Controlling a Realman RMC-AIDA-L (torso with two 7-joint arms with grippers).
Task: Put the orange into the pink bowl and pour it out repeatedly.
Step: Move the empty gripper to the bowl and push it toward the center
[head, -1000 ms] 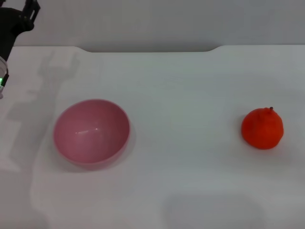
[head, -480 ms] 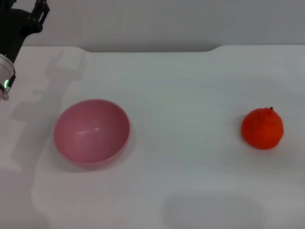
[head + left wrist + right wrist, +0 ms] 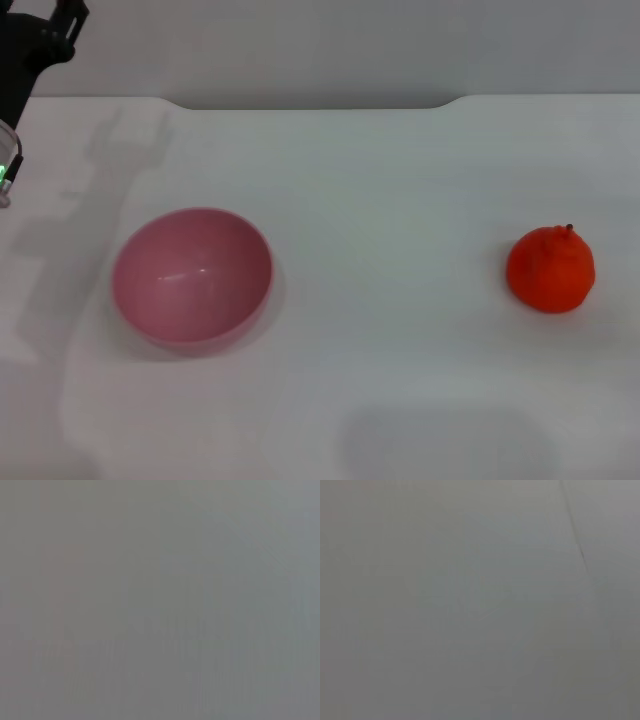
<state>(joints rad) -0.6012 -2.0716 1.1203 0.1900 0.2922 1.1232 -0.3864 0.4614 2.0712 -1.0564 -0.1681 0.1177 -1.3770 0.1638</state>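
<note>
The pink bowl (image 3: 191,278) stands upright and empty on the white table, left of centre in the head view. The orange (image 3: 550,269) lies on the table far to the right, stem nub up, well apart from the bowl. My left gripper (image 3: 62,24) shows only as a black part at the far left back corner, high above the table and away from the bowl. My right gripper is out of view. Both wrist views show only plain grey.
The white table (image 3: 380,180) has its back edge (image 3: 310,103) along a grey wall, with a shallow notch in the middle. The left arm's shadow falls on the table behind and left of the bowl.
The left arm shifted a little to the right, then back left to about where it was. The bowl and the orange have not moved.
</note>
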